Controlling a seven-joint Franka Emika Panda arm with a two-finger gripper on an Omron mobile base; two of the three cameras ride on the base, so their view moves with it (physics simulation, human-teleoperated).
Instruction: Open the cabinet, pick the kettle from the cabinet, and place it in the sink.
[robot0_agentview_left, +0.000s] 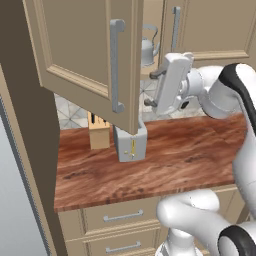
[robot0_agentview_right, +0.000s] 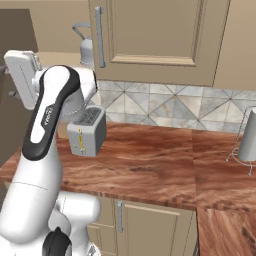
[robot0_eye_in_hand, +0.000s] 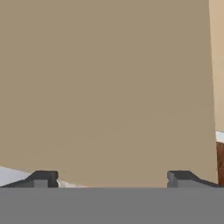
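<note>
My fingers (robot0_agentview_left: 148, 89) spread wide, empty, facing swung-open beige panel cabinet door (robot0_agentview_left: 85, 50). Squat silver-grey metal kettle (robot0_agentview_left: 148, 47) on cabinet shelf behind. Likely rigid, slick, light; take arched handle.

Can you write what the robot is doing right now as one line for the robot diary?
cabinet: left door swung open | kettle: on shelf inside | gripper: open, empty, facing door | sink: not reached
</note>
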